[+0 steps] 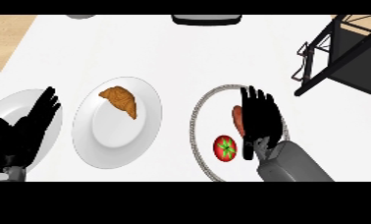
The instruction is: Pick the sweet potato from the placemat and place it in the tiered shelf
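The right hand [259, 120] hangs over the round placemat [197, 120], its fingers straight and open, holding nothing. The sweet potato [237, 118] lies on the placemat just at the left of this hand; only a narrow reddish strip shows, the rest is hidden under the fingers. I cannot tell if the hand touches it.

The first risk is the tomato [225, 148], which lies on the same placemat, near the sweet potato and close to the thumb. If the fingers close too low, they may take or push the tomato instead.

The second risk is the grasp itself. The hand sits more to the right of the sweet potato than above it, so the fingers could close on one side only and roll it toward the placemat's rim.

The third risk comes later. The shelf [334, 53] stands well apart, at the upper right, with thin dark bars in front. A carried sweet potato could knock against these bars if the hand comes in too low.

The left hand [33, 120] rests open over a plate [14, 102] at the left edge. Another plate [98, 139] with a croissant [121, 101] is beside it, away from the route.
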Robot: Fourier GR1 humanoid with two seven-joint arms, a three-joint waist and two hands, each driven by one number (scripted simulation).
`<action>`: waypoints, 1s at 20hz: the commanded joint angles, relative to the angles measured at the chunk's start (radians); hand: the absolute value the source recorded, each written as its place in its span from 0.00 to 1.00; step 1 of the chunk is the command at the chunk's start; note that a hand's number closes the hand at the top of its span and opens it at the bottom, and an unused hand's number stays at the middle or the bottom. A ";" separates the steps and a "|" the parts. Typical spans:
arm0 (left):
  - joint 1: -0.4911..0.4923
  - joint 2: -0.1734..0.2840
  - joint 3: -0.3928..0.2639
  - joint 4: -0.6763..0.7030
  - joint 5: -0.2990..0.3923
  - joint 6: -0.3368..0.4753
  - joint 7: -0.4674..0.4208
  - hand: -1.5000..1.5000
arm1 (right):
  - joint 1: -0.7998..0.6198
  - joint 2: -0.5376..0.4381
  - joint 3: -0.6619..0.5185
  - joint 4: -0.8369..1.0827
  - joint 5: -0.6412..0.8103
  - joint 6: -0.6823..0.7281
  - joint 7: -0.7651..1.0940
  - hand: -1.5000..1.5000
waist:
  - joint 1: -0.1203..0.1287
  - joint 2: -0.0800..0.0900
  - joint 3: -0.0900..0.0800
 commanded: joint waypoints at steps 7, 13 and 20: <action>0.013 -0.058 0.050 -0.003 -0.075 -0.030 -0.018 0.50 | 0.079 0.005 -0.095 0.035 0.130 0.002 -0.110 0.00 | -0.001 0.000 0.000; -0.034 -0.085 0.067 -0.055 -0.089 -0.034 0.065 0.50 | 0.004 0.074 -0.152 0.269 0.184 -0.044 -0.206 0.00 | 0.003 0.001 0.001; -0.012 -0.097 0.116 -0.034 -0.110 -0.099 0.049 0.50 | 0.004 0.154 -0.210 0.368 0.219 -0.113 -0.280 1.00 | 0.002 0.001 0.000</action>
